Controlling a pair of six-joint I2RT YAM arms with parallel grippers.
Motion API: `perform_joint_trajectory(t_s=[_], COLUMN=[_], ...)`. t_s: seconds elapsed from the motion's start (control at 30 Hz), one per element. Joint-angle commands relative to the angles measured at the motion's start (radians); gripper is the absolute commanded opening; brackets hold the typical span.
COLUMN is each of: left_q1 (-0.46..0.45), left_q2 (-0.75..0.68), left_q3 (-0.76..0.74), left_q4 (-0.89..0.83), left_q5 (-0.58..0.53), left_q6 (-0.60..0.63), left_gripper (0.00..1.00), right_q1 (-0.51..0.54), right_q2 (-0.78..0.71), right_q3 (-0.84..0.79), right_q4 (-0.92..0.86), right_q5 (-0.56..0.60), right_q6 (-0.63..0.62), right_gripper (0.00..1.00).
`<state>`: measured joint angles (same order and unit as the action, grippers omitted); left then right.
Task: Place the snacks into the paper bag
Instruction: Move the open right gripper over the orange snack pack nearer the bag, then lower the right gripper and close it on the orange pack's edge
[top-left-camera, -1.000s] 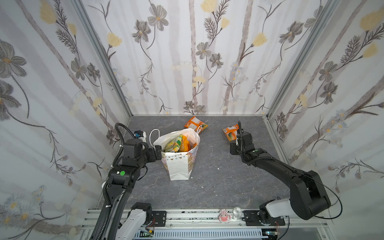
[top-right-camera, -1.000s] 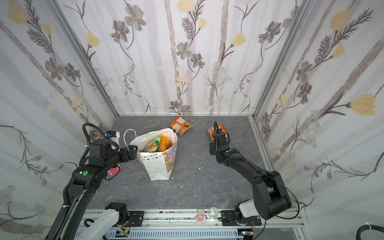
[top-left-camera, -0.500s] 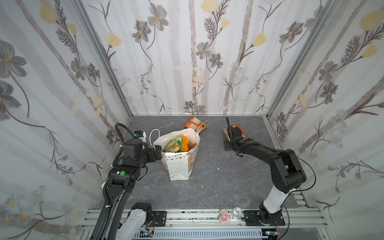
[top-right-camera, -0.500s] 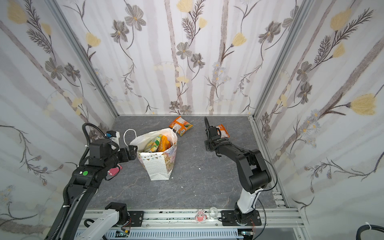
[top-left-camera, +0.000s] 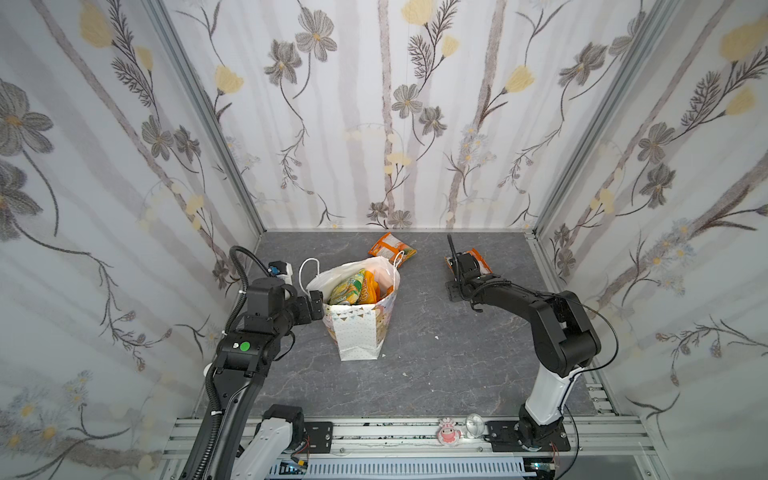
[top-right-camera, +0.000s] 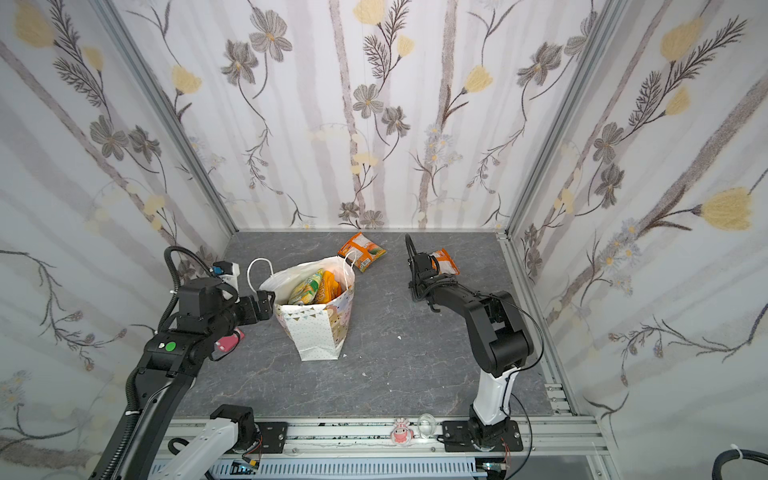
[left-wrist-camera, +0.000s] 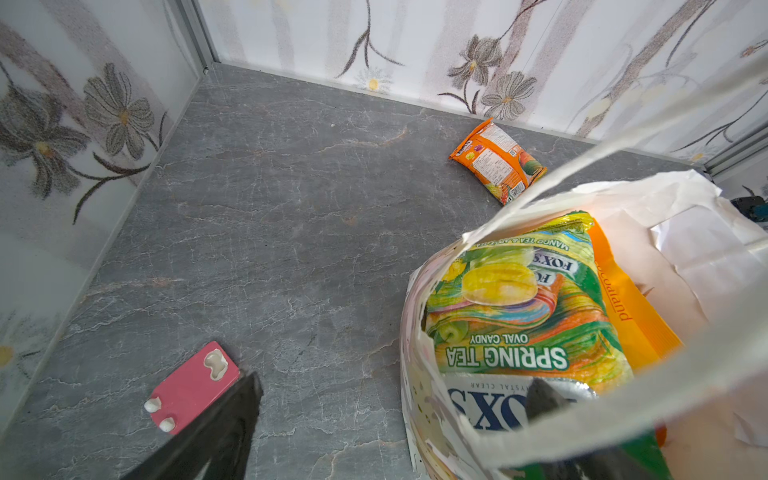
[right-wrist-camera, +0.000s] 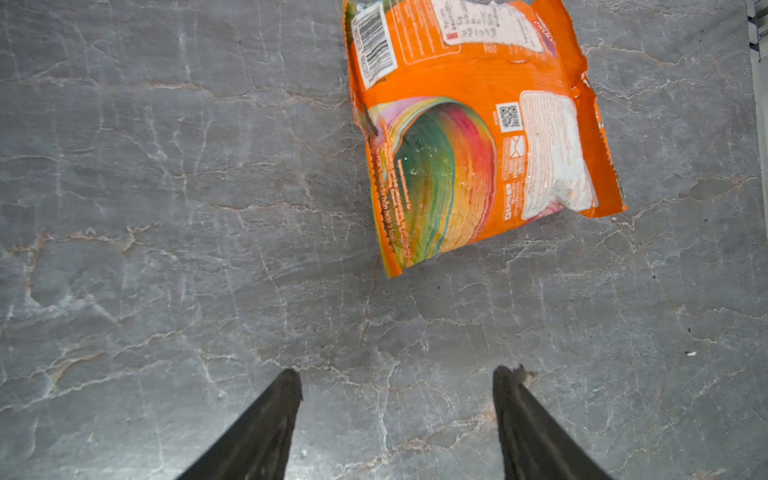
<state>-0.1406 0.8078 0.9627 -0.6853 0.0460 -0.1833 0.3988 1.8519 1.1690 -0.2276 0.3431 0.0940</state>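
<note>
The white paper bag (top-left-camera: 358, 332) (top-right-camera: 316, 334) stands open at mid-floor with several snacks (top-left-camera: 353, 287) inside; a green packet (left-wrist-camera: 519, 299) lies on top. My left gripper (left-wrist-camera: 397, 390) (top-left-camera: 318, 302) is open, with one finger outside the bag's wall and one inside the mouth. One orange snack (top-left-camera: 390, 248) (left-wrist-camera: 496, 160) lies behind the bag. Another orange snack (right-wrist-camera: 478, 137) (top-right-camera: 445, 261) lies flat at the right. My right gripper (right-wrist-camera: 399, 376) (top-left-camera: 453, 291) hangs open over bare floor just short of it, with nothing between the fingers.
A pink card (left-wrist-camera: 193, 386) (top-right-camera: 227, 343) lies on the floor beside the left arm. Patterned walls enclose the grey floor (top-left-camera: 436, 374) on three sides. A small pink figurine (top-left-camera: 448, 434) sits on the front rail.
The right arm has folded back at the elbow and its gripper has shifted left off the orange packet, jaws opening wider. The left arm and the bag have not moved.
</note>
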Motion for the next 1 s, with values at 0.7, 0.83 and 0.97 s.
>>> perform_joint_trajectory(t_s=[0.7, 0.83, 0.97], left_q1=[-0.001, -0.001, -0.001], left_q2=[0.003, 0.003, 0.003], left_q3=[0.002, 0.002, 0.002], left_q4=[0.015, 0.016, 0.015], left_q5=[-0.001, -0.003, -0.002], left_q6=[0.01, 0.008, 0.007], left_gripper=[1.0, 1.0, 1.0], right_q1=[0.033, 0.036, 0.043], right_q2=[0.158, 0.156, 0.162], right_q3=[0.169, 0.169, 0.173], right_q4=[-0.039, -0.025, -0.012], right_q5=[0.205, 0.236, 0.257], right_q6=[-0.076, -0.09, -0.1], right_gripper=[0.69, 0.68, 0.67])
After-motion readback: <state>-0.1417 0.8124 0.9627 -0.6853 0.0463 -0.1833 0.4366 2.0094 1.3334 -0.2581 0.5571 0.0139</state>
